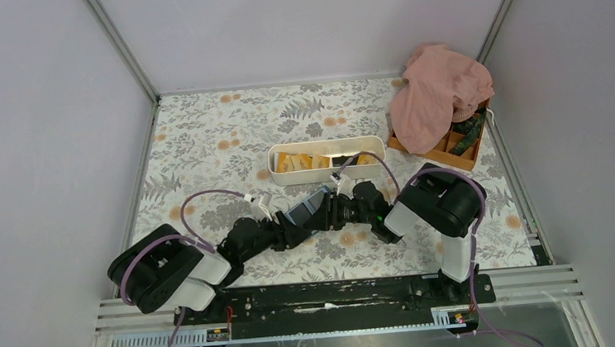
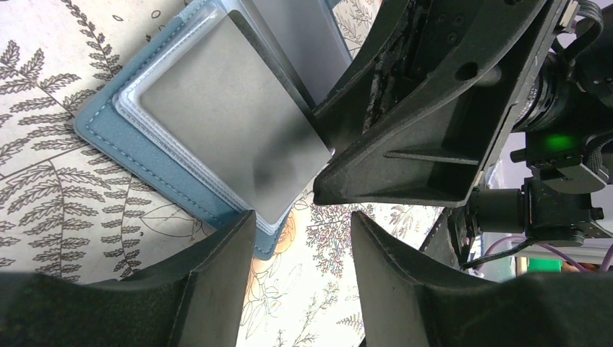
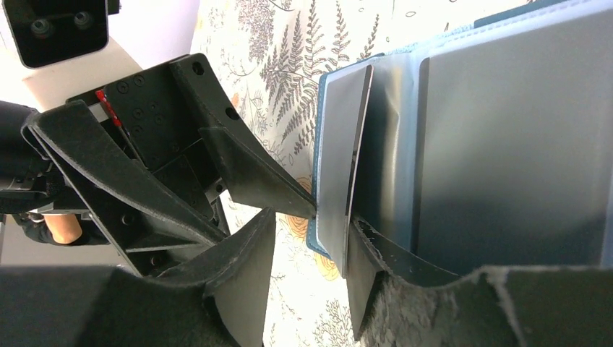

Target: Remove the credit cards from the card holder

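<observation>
My left fingers [image 2: 217,282] sit at the bottom of the left wrist view. They are released, and bare floral desk [image 2: 43,217] shows in the gap between them. The tip of the finger on the left of that frame meets the lower corner of the card holder [image 2: 119,141]. The blue holder lies open and flat on the desk at upper left there, with its clear sleeves fanned on top.

My right fingers [image 3: 242,282] are parted too, not clenched. In the right wrist view a grey card [image 3: 338,166] stands tilted up from the holder between them. It rests against the finger toward the right of the frame and is clear of the other. The left wrist view hides that gap; there the card's edge simply runs into black finger at centre.

Only the overhead view shows what lies beyond. Both arms meet over the holder at mid-frame. Past them is a white tray [image 1: 368,141] holding orange-yellow cards [image 1: 295,163]. At upper right an orange box [image 1: 452,158] lies half under a pink cloth [image 1: 439,97].
</observation>
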You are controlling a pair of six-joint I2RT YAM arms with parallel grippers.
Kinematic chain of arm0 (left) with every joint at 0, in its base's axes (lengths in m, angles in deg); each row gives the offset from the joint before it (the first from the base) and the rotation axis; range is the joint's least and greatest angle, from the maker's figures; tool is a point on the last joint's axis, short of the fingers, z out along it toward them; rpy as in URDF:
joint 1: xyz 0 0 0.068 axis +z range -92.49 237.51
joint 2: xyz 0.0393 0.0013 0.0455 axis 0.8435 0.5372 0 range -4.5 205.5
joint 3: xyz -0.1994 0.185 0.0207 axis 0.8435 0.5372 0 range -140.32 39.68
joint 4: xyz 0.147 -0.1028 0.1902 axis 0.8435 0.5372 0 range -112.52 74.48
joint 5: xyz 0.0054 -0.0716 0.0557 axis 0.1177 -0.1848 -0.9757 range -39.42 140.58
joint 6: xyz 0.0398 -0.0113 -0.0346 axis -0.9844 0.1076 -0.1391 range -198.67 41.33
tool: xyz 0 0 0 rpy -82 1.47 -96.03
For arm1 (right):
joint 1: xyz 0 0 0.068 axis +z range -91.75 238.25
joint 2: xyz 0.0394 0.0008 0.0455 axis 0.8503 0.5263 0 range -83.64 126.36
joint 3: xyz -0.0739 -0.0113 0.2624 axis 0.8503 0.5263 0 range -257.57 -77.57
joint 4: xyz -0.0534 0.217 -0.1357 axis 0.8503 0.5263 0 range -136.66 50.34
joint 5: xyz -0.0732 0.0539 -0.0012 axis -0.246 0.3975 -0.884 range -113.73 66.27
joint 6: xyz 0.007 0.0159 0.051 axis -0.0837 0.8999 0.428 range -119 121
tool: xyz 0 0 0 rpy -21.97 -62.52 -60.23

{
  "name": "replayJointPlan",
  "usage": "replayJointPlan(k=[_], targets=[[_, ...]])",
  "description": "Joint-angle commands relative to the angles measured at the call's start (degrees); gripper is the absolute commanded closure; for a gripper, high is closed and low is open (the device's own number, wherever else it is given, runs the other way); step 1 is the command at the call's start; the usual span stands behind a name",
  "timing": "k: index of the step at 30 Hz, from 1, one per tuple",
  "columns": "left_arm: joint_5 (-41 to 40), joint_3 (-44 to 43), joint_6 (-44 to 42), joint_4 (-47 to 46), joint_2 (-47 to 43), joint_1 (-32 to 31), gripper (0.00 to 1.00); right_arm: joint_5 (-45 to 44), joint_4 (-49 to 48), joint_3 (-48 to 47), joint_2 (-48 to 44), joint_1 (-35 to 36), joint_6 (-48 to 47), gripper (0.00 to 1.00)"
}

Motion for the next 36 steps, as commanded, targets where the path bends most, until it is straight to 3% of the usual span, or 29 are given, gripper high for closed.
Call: replayJointPlan(k=[1, 36], targets=[[0.93, -0.30, -0.43, -3.12, 1.47, 0.78, 0.41, 2.92, -2.92, -1.65, 1.22, 1.89, 0.68, 0.53], [1.24, -0.26, -0.32, -1.74, 0.09, 0.94, 0.42, 0.32, 0.41, -1.13, -0.81, 1.98, -0.75, 0.56]])
